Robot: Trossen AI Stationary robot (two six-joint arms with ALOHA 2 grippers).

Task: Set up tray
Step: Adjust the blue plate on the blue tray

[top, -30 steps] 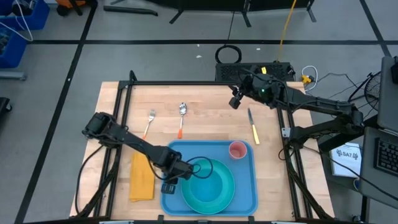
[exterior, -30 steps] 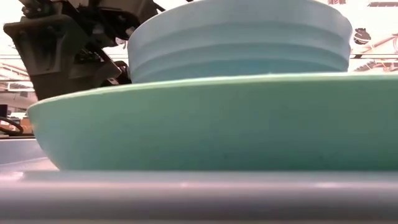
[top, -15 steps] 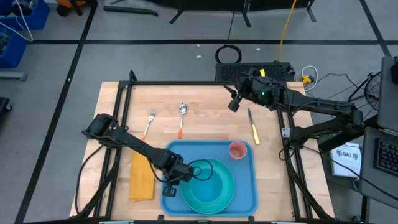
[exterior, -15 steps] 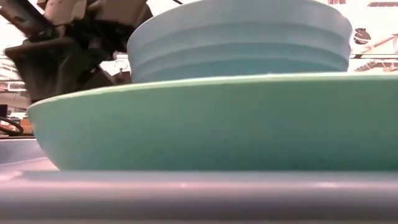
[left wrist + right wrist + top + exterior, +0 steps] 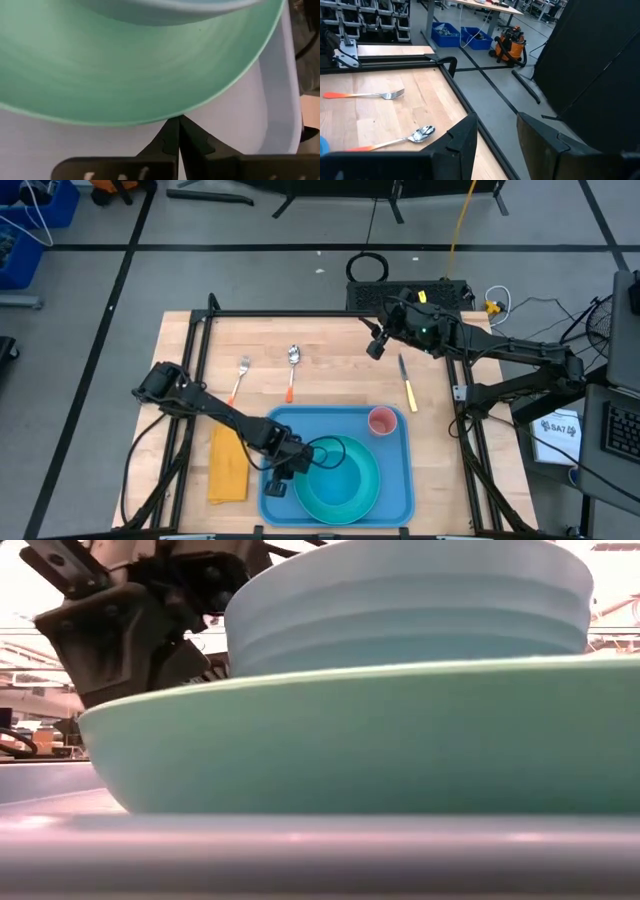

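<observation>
High view, tray: the blue tray (image 5: 392, 492) lay at the near edge of the bench (image 5: 190, 360), somewhat toward the right side, flat, its long axis running left to right along that edge.
High view, done: a turquoise plate (image 5: 362, 498) with a bowl (image 5: 340, 467) on it sat in the tray's middle; a pink cup (image 5: 381, 420) stood in its far right corner.
High view, left: the fork (image 5: 240, 376), spoon (image 5: 292, 367) and knife (image 5: 406, 382) lay on bare wood beyond the tray, and the yellow napkin (image 5: 226, 463) lay just off its left rim; by my judgement the task was about half done.
High view, arms: the left claw (image 5: 279, 477) was at the plate's left rim, inside the tray; the right claw (image 5: 376, 346) hung over the far part of the bench, near the knife.
Low view: the plate (image 5: 400, 740) filled the picture with the bowl (image 5: 410, 600) on top, the left arm dark beside them.
Left wrist view: the left claw (image 5: 178, 135) was closed tight on nothing, tips just beside the plate's rim (image 5: 125, 65) above the tray floor (image 5: 235, 115).
Right wrist view: the right claw (image 5: 497, 135) stood apart and empty, facing the fork (image 5: 367, 94) and spoon (image 5: 415, 135).
</observation>
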